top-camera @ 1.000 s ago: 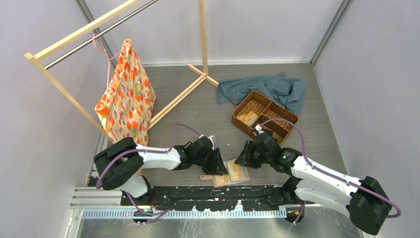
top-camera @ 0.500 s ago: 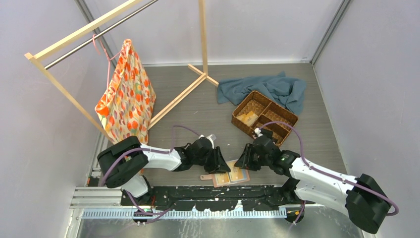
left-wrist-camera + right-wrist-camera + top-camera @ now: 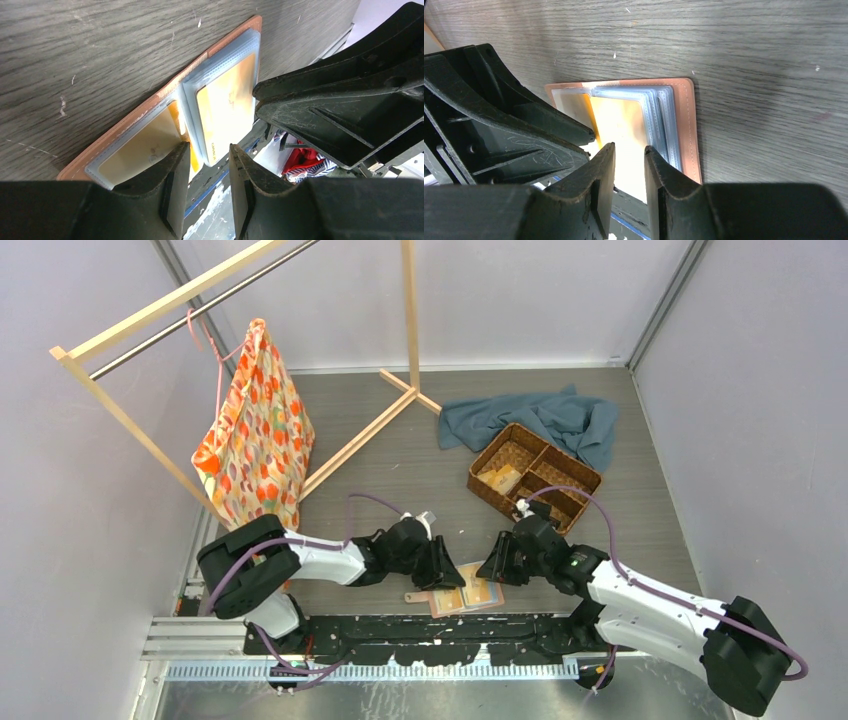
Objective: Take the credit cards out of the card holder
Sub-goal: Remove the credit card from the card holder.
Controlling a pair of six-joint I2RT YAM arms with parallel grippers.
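Grey wood-grain tabletop runs between pale walls, and at its near edge the card holder lies opened flat, pink skin down, clear sleeves up, its long axis running left to right along that edge. Tan-gold credit cards show through the sleeves on both halves. The left tool hangs low over the left half with its jaws part-way open and nothing held between them. The right tool comes at the right half from the other side, jaws also apart, its tips straddling a gold card face but not closed on it. Both tools are about equally near, each over its own half, nearly nose to nose across the fold, so the main obstruction for either looks to be the other tool's body. A small snap tab sticks out at the holder's left end. Farther back and well apart stand a brown woven basket, a blue cloth, a wooden rack and a patterned bag.
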